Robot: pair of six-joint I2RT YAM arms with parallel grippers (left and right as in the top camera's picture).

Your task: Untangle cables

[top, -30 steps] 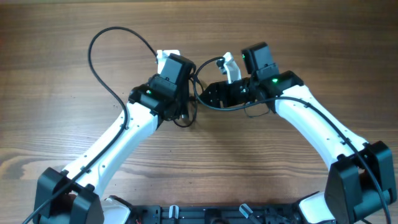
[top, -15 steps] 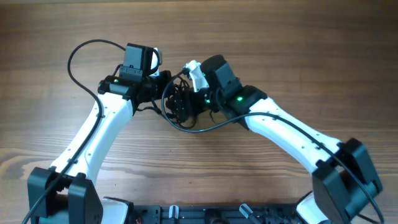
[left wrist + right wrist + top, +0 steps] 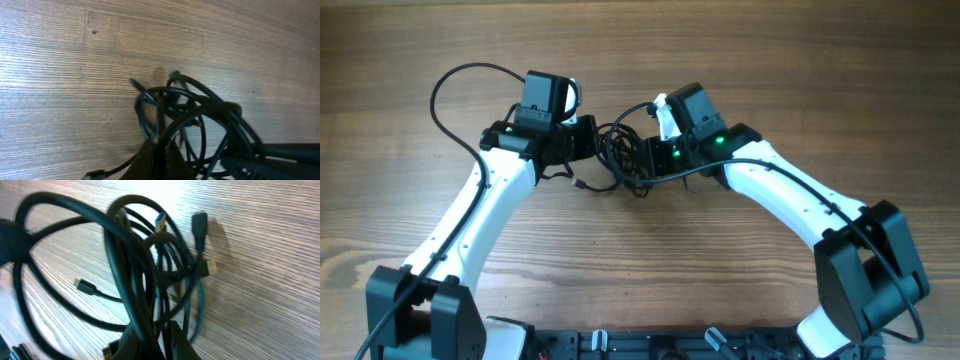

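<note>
The cables [image 3: 620,158] form a knotted black bundle, stretched between my two grippers at the middle of the wooden table. My left gripper [image 3: 592,140] holds the bundle's left side. In the left wrist view it [image 3: 159,149] is shut on one strand, with the loops [image 3: 200,117] just beyond its tips. My right gripper [image 3: 645,160] holds the bundle's right side. In the right wrist view it [image 3: 162,336] is shut on several strands of the cables [image 3: 131,270]. Plug ends stick out of the tangle: a blue-tipped one [image 3: 160,222] and a gold-tipped one [image 3: 212,269].
The left arm's own thick wire [image 3: 445,85] loops out over the table at the far left. A loose plug end [image 3: 578,185] trails just in front of the bundle. The arm bases [image 3: 650,345] line the front edge.
Both arms have shifted left since the first frame. The right gripper, open half a second ago, has come down and shut on the bundle. The left gripper has stayed shut.
</note>
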